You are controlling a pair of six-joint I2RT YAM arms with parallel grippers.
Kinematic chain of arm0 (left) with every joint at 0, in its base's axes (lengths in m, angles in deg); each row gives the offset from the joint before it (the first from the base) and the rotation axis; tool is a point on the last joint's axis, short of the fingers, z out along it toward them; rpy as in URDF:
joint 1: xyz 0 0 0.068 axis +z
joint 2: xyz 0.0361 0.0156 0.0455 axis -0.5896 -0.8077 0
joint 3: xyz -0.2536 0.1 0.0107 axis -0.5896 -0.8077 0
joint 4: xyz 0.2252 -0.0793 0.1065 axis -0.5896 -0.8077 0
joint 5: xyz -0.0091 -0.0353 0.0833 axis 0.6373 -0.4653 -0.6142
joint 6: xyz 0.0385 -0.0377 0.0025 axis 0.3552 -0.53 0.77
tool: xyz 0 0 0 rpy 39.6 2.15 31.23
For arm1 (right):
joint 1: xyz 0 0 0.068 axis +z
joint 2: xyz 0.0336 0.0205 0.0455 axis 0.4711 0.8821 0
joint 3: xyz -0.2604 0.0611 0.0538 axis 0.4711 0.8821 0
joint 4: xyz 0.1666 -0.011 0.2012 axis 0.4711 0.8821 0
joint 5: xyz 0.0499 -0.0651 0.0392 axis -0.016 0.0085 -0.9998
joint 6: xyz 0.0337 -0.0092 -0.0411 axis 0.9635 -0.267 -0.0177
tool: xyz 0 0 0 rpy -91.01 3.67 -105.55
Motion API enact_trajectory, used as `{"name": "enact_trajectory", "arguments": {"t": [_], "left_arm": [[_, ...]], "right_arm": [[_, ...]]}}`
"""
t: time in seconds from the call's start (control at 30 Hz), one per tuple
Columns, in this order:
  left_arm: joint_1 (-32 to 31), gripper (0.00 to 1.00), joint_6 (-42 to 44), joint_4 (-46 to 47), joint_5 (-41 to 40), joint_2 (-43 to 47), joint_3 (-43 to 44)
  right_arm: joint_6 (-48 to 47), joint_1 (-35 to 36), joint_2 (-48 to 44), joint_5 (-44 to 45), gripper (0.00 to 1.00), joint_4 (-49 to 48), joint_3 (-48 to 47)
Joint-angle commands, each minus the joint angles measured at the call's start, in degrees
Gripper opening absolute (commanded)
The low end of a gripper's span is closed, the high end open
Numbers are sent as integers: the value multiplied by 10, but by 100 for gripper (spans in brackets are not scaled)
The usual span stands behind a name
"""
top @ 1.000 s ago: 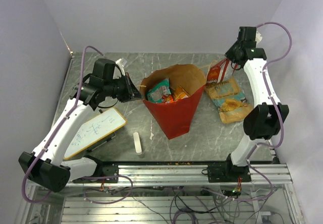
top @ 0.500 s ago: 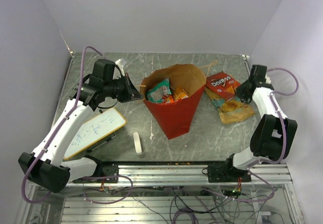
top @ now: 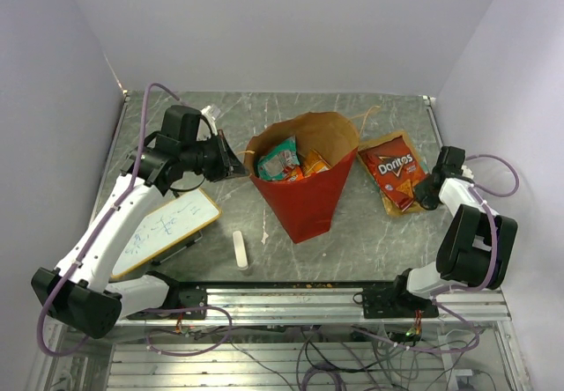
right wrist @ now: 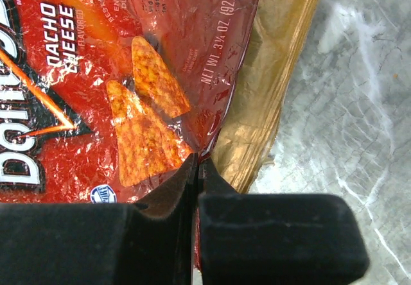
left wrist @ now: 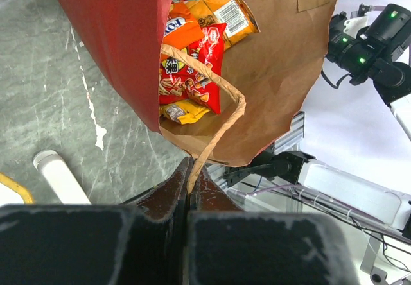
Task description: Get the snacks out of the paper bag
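Observation:
The paper bag (top: 304, 202), red outside and brown inside, lies open at the table's middle with several snack packets (top: 284, 160) inside. My left gripper (top: 231, 164) is shut on the bag's tan paper handle (left wrist: 215, 128) at its left rim; the left wrist view shows red, orange and yellow packets (left wrist: 189, 70) inside the bag (left wrist: 122, 34). My right gripper (top: 426, 191) is shut on the corner of a red Doritos packet (top: 394, 169), which lies on the table on top of a yellowish packet (right wrist: 282, 99). The right wrist view shows the Doritos packet (right wrist: 122, 86) pinched between my fingers.
A white whiteboard (top: 163, 228) lies at the left front. A small white eraser bar (top: 239, 250) lies near the front edge; it also shows in the left wrist view (left wrist: 59, 176). The metal rail (top: 300, 298) runs along the near edge.
My right gripper has carried the red Doritos packet from up at the back right down to the table, laying it over the packets lying there. The left arm has not moved.

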Motion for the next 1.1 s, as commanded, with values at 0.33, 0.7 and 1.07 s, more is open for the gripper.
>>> {"name": "enact_trajectory", "arguments": {"t": [0.33, 0.7, 1.07], "left_arm": [[0, 7, -20, 34, 36, 34, -26], [0, 7, -48, 82, 35, 37, -42], [1, 7, -46, 24, 26, 2, 9]], "right_arm": [[-91, -3, -142, -117, 65, 123, -28], [-17, 123, -222, -418, 84, 18, -142], [32, 184, -70, -502, 74, -117, -241]]}}
